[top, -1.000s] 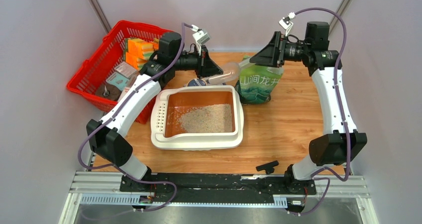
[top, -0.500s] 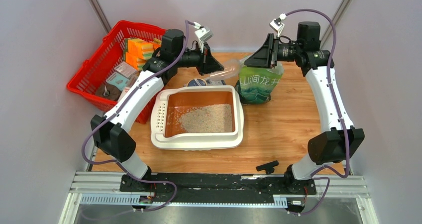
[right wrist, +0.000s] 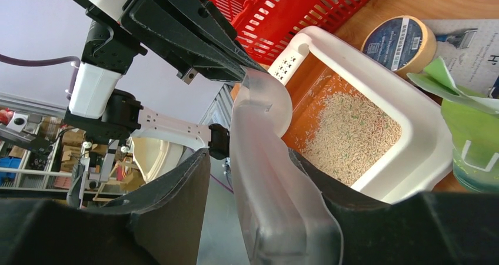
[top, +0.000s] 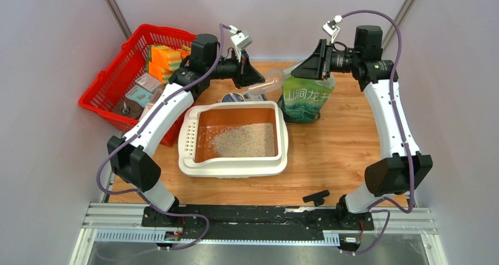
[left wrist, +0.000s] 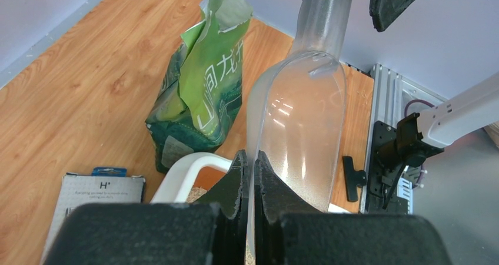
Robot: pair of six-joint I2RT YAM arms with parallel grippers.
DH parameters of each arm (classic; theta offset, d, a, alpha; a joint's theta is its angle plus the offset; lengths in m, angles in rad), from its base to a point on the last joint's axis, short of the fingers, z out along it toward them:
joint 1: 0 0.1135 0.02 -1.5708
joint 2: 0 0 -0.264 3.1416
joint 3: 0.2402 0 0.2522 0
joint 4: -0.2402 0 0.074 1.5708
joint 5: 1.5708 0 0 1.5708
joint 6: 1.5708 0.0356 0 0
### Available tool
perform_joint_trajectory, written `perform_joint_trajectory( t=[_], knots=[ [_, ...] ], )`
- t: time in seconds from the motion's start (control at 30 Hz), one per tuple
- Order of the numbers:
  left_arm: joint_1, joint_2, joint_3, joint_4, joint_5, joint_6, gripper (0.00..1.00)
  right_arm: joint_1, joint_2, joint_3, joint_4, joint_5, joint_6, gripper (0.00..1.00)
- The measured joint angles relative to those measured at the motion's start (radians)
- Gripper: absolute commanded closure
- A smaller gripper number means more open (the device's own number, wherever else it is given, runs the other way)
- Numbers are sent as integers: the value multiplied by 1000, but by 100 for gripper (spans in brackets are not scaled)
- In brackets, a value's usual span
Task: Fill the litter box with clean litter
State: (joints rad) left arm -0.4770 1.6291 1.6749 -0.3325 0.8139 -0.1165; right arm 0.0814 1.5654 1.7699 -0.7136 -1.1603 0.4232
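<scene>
Over the litter box [top: 232,169] far rim, left hand [left wrist: 249,158] tight on scoop [left wrist: 300,118], right hand [top: 294,73] grip unclear.

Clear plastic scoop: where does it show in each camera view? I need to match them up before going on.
Top external: the clear plastic scoop sits back centre, bridging the two arms' ends.
Left wrist: centre, bowl towards the camera, rim pinched by the left gripper.
Right wrist: bottom centre, handle inside the right gripper.
Shared landmark: the dark green printed bag.
</scene>
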Motion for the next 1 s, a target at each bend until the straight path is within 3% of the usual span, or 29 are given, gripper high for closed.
perform_joint_trajectory(
  t=[0.57, 0.83, 1.0],
  knots=[
    [-10, 2, 0, 32, 0, -13, 100, -2, 0, 0, 85, 27, 59, 58],
    [-21, 15, 0, 47, -19, -28, 100, -2, 0, 0, 103, 56, 72, 51],
    [-32, 17, 0, 58, -37, -37, 100, -2, 0, 0, 111, 73, 76, 54]
  ],
)
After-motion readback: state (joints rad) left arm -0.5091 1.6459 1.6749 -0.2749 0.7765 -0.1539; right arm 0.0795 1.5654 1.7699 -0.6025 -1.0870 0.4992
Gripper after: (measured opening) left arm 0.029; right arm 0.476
